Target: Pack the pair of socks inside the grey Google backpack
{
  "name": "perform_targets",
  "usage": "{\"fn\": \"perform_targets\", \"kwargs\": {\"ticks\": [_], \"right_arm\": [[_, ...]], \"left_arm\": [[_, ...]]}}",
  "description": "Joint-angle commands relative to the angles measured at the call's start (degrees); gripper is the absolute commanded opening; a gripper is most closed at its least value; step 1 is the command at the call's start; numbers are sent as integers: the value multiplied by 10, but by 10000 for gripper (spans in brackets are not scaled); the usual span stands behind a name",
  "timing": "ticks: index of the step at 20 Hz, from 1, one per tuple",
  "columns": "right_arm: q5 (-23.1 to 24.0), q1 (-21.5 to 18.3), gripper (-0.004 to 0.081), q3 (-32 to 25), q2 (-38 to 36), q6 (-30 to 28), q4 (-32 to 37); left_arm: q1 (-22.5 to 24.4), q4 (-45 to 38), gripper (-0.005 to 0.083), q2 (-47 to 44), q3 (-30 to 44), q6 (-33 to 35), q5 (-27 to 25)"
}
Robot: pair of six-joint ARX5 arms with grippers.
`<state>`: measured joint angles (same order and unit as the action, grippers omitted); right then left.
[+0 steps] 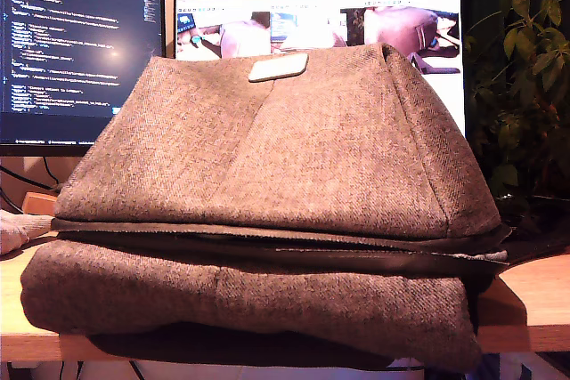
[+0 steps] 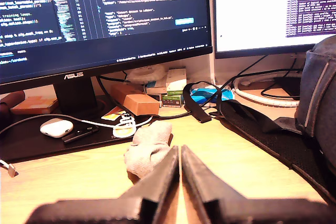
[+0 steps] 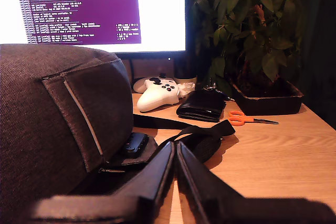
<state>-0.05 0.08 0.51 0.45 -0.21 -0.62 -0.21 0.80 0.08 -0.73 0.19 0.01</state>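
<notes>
small pale knit pair of socks (image 2: 148, 149) lying on wooden desk (image 2: 63, 182) just ahead of my first gripper (image 2: 180, 153), fingers pressed together, empty, like my second gripper (image 3: 176, 148). large grey-brown herringbone backpack (image 1: 267, 184) apparently zipped: risk of shoving socks away.

1. The ASUS monitor (image 2: 100, 19) shows dark code and serves as the landmark.
2. A second monitor (image 2: 275, 11) stands just beside it, showing purple terminal text.
3. A white earbud case (image 2: 56, 127) lies on a dark mat near the ASUS stand.
4. An orange-brown block (image 2: 137, 101) sits under the ASUS screen's edge, with small boxes (image 2: 175, 90) beyond it.
5. A white game controller (image 3: 157, 94), a black wallet (image 3: 202, 106) and orange scissors (image 3: 251, 119) lie on the wooden desk (image 3: 278, 156), well apart from the ASUS monitor, under the second monitor.
6. A leafy plant (image 3: 252, 30) in a dark pot stands behind the scissors.
</notes>
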Motion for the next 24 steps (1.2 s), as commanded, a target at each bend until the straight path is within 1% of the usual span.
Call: {"fn": "perform_targets", "kwargs": {"ticks": [1, 5, 8, 11, 13, 15, 16, 18, 20, 21, 24], "right_arm": [[-39, -27, -11, -2, -3, 18, -87], [-40, -27, -11, -2, -3, 19, -83], [-47, -27, -11, 0, -3, 19, -55], [-59, -27, -11, 7, -3, 21, -49], [-75, -23, -11, 23, -3, 41, -49], [-75, -16, -11, 45, -3, 66, -51], [-75, -12, -11, 58, -3, 76, -56], [-75, -3, -12, 89, -2, 82, -85], [-83, 7, -12, 123, 10, 92, -143], [-96, 12, -12, 139, 22, 92, -169], [-156, 26, -12, 183, 67, 92, -210]], "left_arm": [[59, 112, -21, -8, 10, 28, 72], [59, 111, -21, -8, 10, 28, 73], [59, 82, -21, -8, 7, -2, 99], [58, 73, -21, -8, -12, -20, 114], [53, 73, -21, -8, -25, -40, 132], [44, 78, -21, -8, -42, -59, 139], [39, 84, -21, -7, -53, -81, 141], [27, 88, -21, 0, -74, -99, 167], [11, 124, -21, 23, -103, -99, 203], [3, 141, -21, 44, -115, -99, 224], [-26, 183, -21, 116, -164, -82, 287]]}}
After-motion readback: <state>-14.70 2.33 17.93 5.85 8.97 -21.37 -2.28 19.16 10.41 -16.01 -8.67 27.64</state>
